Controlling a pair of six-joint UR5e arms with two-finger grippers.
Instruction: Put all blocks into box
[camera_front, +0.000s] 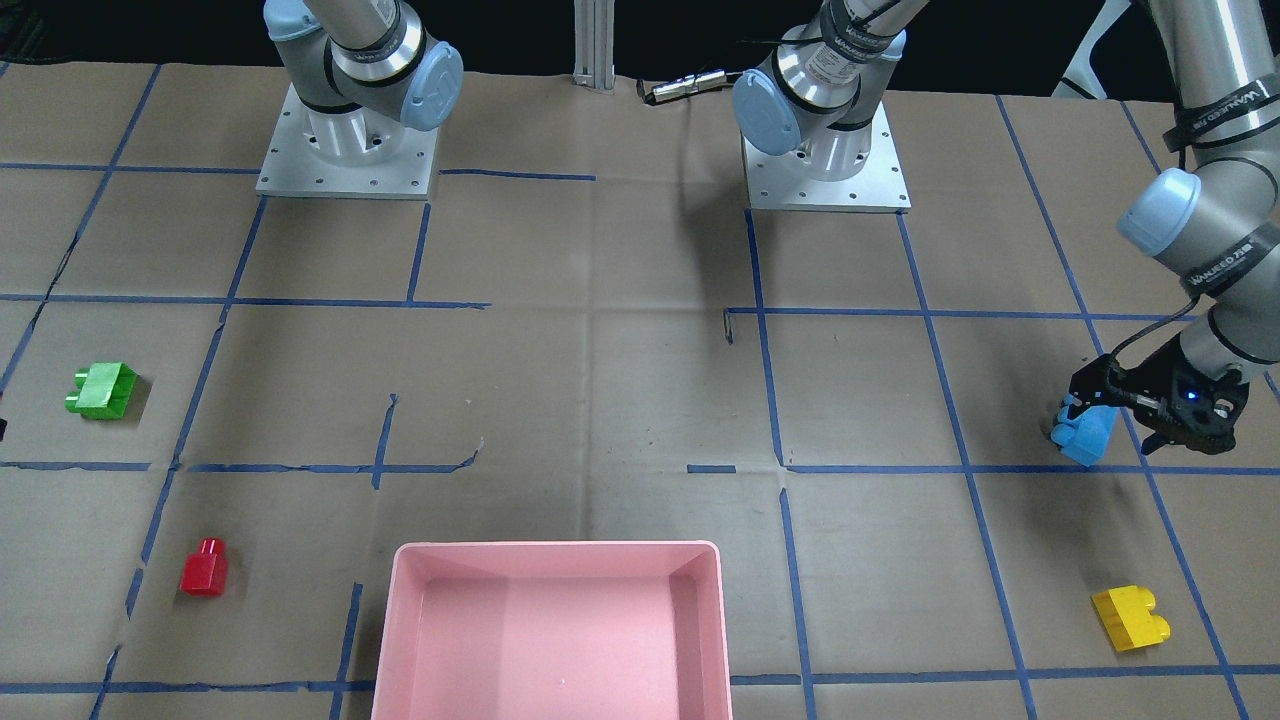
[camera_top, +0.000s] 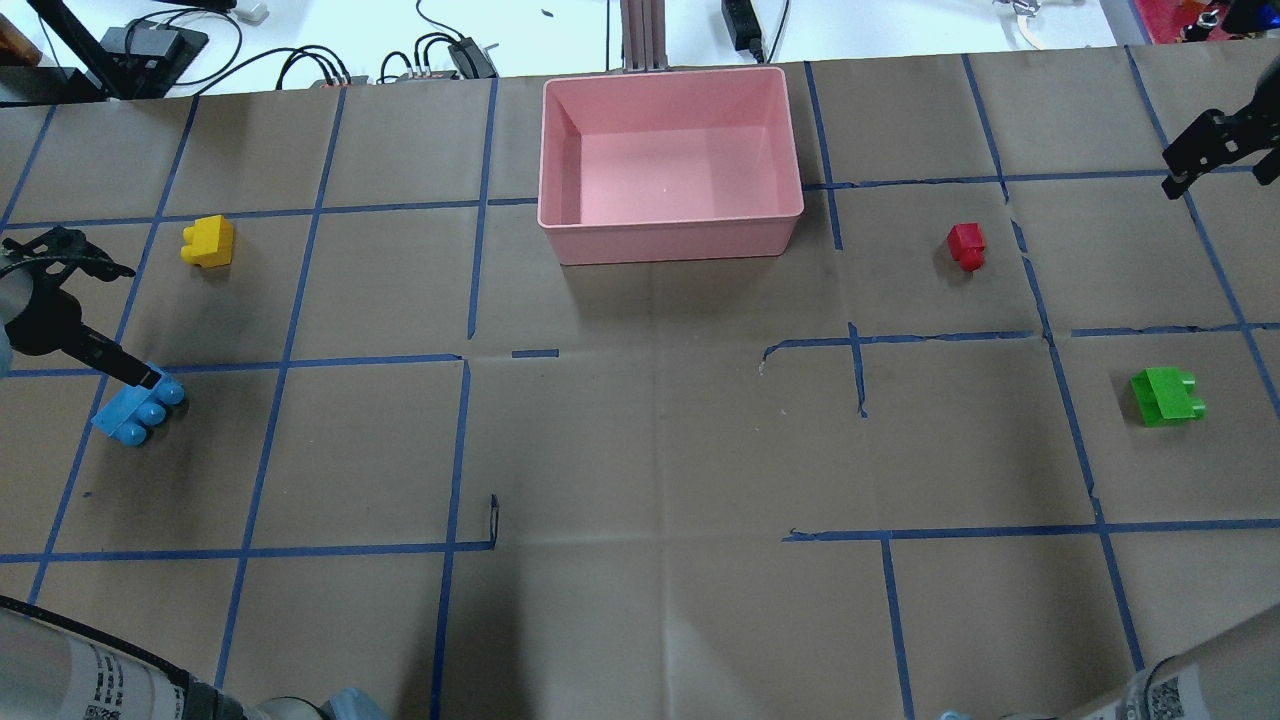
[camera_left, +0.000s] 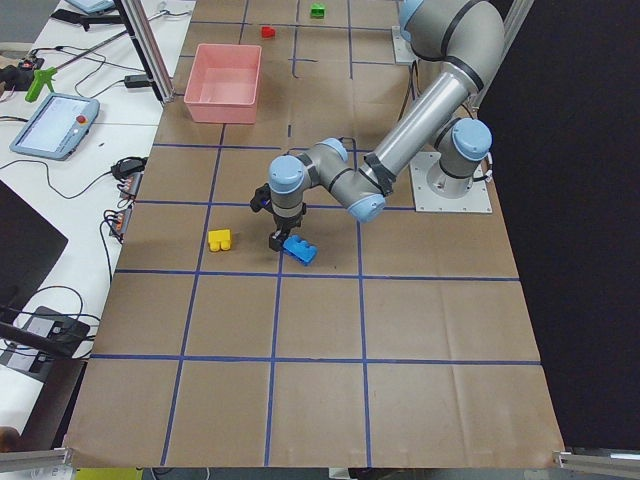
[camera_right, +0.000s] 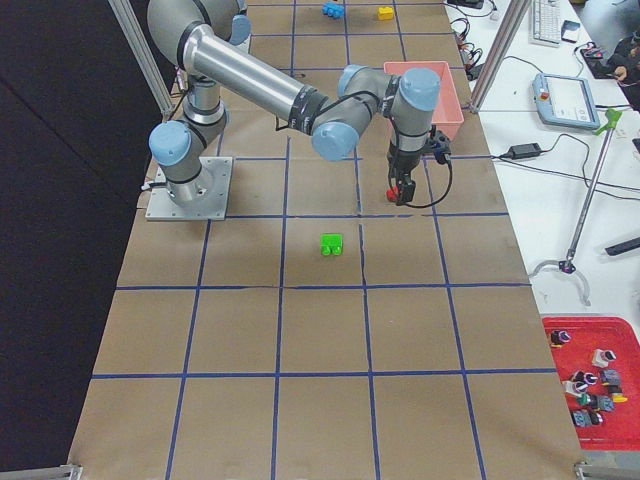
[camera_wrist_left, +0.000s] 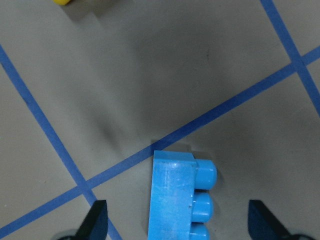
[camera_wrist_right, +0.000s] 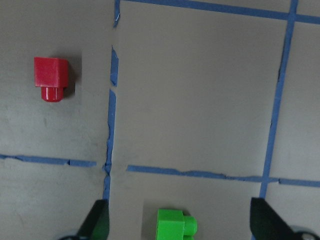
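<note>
Light-blue block (camera_top: 135, 412): lies on its side on the tabletop (camera_top: 640, 450), at the robot's near left, well apart from the box.
Left end effector (camera_wrist_left: 177, 207): wide open, holding nothing, one finger on each side of the light-blue block.
Key relation: the block sits centred between the fingers. Its long axis runs across their closing line and its studs face one finger.
Yellow block (camera_top: 207, 241): near, a little farther out.
Box (camera_top: 670, 232): far middle, no block inside.
Red block (camera_top: 966, 243), green block (camera_top: 1165, 396): on the robot's right.
Right end effector (camera_wrist_right: 178, 202): wide open, holding nothing, nearer those two.
</note>
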